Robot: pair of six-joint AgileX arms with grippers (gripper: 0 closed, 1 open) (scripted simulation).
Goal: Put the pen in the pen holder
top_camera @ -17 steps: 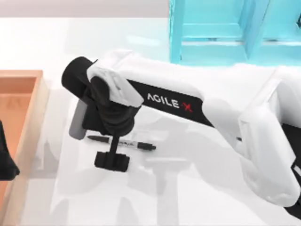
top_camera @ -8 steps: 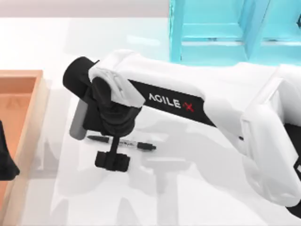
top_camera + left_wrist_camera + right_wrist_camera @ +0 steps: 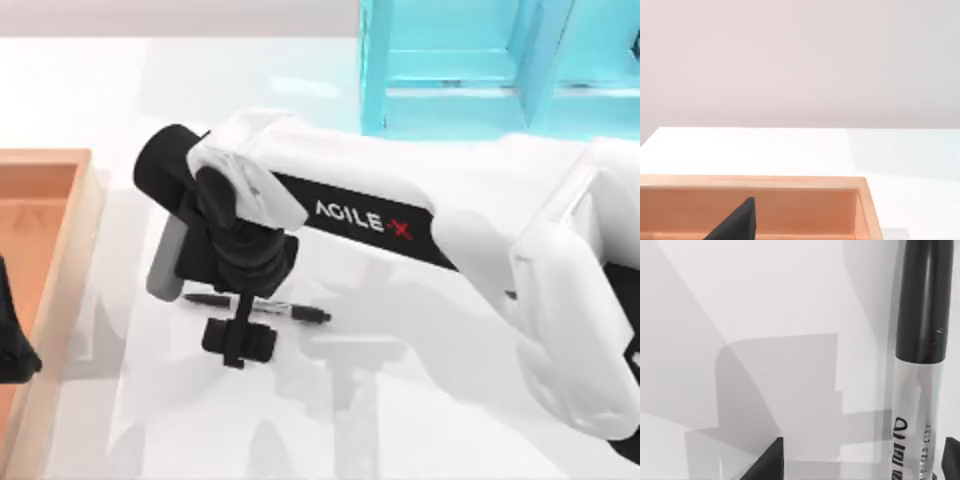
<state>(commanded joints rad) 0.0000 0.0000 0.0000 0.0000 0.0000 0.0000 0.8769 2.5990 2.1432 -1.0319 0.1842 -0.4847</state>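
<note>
The pen [image 3: 262,306] lies flat on the white table, black at both ends with a pale printed barrel. My right gripper [image 3: 243,318] points straight down over its middle and is open, one finger [image 3: 238,342] on the near side of the barrel. In the right wrist view the pen [image 3: 920,365] lies between the two dark fingertips [image 3: 771,461], close to one of them, and the gripper [image 3: 862,460] stands apart from it. My left gripper [image 3: 12,345] is parked over the orange tray at the left edge. The pen holder is out of view.
An orange-brown wooden tray [image 3: 70,250] runs along the table's left side, also seen as the tray [image 3: 790,182] in the left wrist view. A large cyan shelf unit [image 3: 480,70] stands at the back right. The right arm's white body spans the table's middle.
My right gripper has sunk a little lower around the pen. The pen has stayed where it was, and the left arm has not moved.
</note>
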